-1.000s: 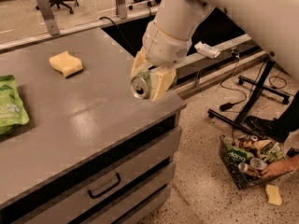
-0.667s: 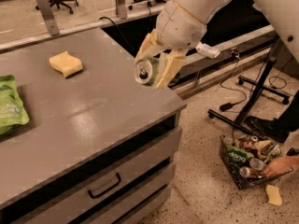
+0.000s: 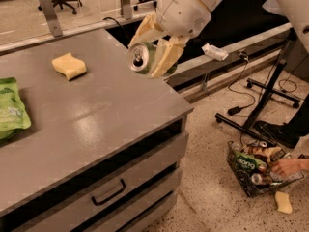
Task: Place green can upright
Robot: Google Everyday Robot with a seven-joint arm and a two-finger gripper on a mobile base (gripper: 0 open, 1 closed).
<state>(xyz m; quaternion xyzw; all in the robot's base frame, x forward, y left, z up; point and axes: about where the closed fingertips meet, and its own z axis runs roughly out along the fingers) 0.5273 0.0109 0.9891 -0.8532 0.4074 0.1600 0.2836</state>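
Note:
The green can (image 3: pixel 145 58) lies on its side in my gripper (image 3: pixel 153 50), its silver top with the pull tab facing the camera. The pale fingers (image 3: pixel 166 54) are shut on it from both sides. The can hangs in the air above the right rear part of the grey table (image 3: pixel 96 115), near its right edge. The arm reaches in from the upper right.
A pale yellow wavy sponge (image 3: pixel 69 65) lies on the table at the back left. A green crinkly snack bag (image 3: pixel 10 110) lies at the left edge. A drawer front (image 3: pixel 108 192) is below. A wire basket (image 3: pixel 263 166) of items stands on the floor at right, with a hand (image 3: pixel 287 167) in it.
The gripper has risen with the can almost straight up, away from the table surface. The can stays on its side in the fingers.

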